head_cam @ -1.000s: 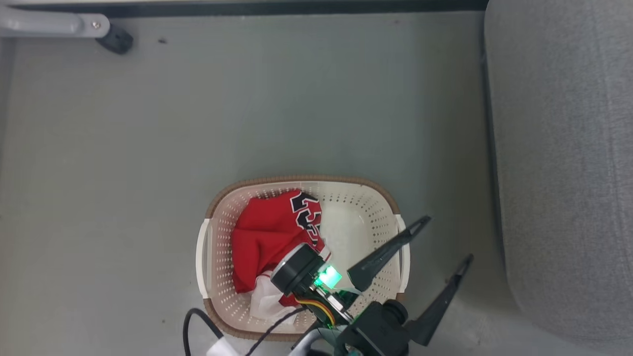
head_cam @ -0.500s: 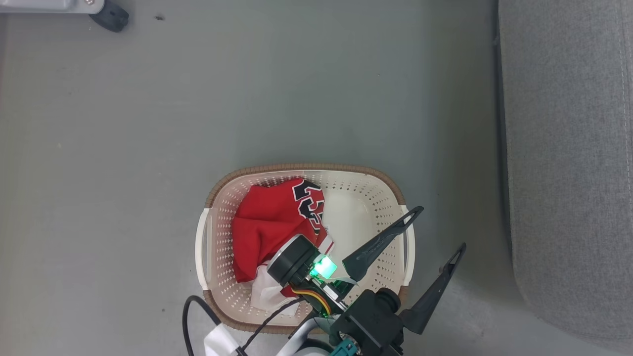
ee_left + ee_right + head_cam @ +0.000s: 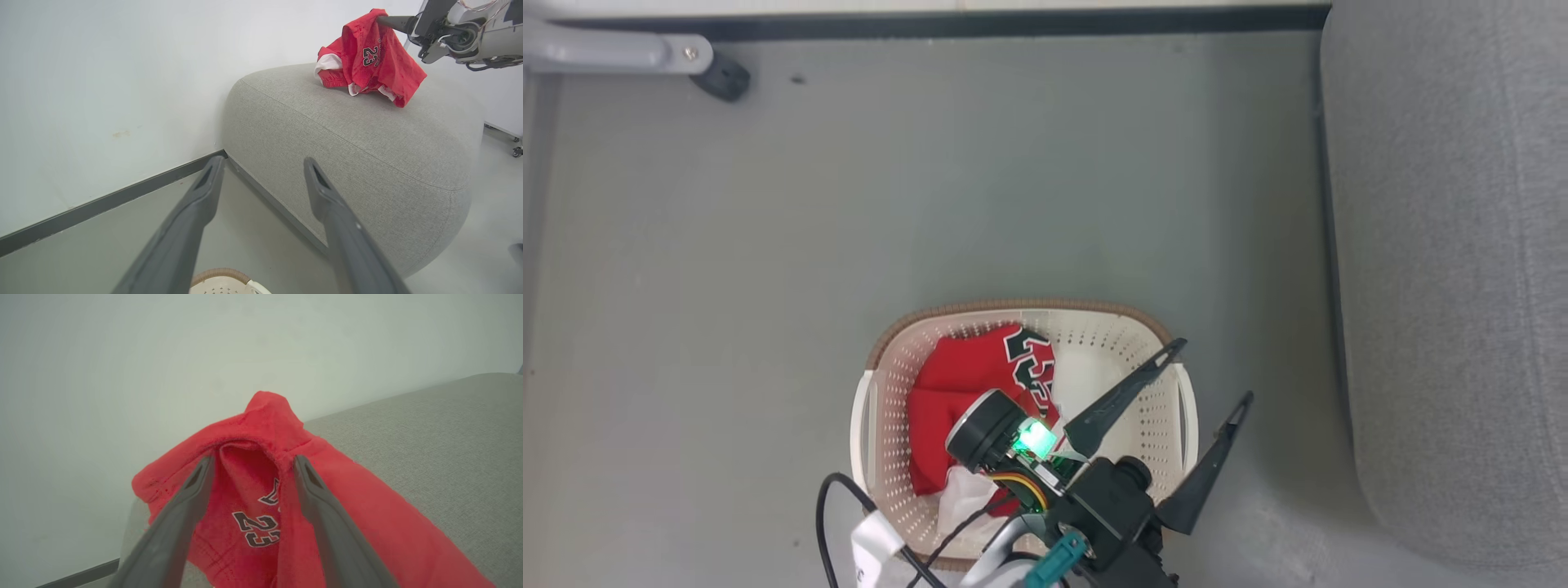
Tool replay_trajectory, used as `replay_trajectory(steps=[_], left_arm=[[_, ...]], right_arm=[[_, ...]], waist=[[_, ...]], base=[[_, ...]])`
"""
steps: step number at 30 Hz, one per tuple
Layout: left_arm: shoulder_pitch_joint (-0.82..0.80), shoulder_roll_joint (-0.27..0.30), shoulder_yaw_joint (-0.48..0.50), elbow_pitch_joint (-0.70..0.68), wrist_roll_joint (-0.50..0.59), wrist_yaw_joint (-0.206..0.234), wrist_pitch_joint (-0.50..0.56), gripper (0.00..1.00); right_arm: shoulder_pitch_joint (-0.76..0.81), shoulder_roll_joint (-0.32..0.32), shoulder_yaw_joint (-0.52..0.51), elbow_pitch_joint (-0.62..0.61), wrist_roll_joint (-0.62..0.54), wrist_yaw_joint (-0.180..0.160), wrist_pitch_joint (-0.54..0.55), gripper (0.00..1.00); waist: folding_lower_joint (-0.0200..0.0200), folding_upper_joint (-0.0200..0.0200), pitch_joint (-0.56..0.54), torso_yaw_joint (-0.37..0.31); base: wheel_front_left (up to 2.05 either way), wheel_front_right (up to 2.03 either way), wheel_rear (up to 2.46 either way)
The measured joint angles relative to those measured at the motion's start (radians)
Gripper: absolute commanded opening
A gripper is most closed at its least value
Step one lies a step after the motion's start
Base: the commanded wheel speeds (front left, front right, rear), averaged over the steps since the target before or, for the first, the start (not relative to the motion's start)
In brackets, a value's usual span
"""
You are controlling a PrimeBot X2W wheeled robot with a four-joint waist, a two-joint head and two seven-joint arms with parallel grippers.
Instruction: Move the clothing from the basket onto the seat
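Black left end effector [image 3: 1214,369] carries a green light [image 3: 1036,439].

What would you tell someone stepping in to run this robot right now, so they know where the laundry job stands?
The left hand is open and holds nothing, poised over the basket on the floor.
The right hand has its fingers apart, with a red garment draped over their tips and its lower part resting on the seat.
Done: that one garment has reached the seat but is not yet free of the right hand.
Left: slip the right hand clear, then lift the red clothing out of the basket and carry it to the seat.
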Motion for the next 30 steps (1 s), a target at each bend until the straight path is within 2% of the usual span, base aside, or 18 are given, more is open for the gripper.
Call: replay_trajectory(steps=[15,26,30], left_arm=[[0.089,-0.002,0.100,0.069,-0.047,0.000,-0.018,1.00],[0.237,-0.002,0.229,0.094,-0.050,0.000,-0.036,1.00],[0.291,-0.003,0.278,0.094,-0.042,0.000,-0.044,1.00]], right_arm=[[0.146,0.104,0.012,-0.047,-0.068,0.000,0.000,1.00],[0.353,0.219,-0.006,-0.210,-0.179,0.000,0.000,1.00],[0.426,0.263,-0.012,-0.292,-0.211,-0.013,0.000,1.00]], waist=[[-0.0001,-0.0002,-0.155,-0.017],[-0.0002,-0.0002,-0.306,-0.017],[-0.0002,-0.0002,-0.352,-0.011]], base=[[0.00,0.00,0.00],[0.00,0.00,0.00],[0.00,0.00,0.00]])
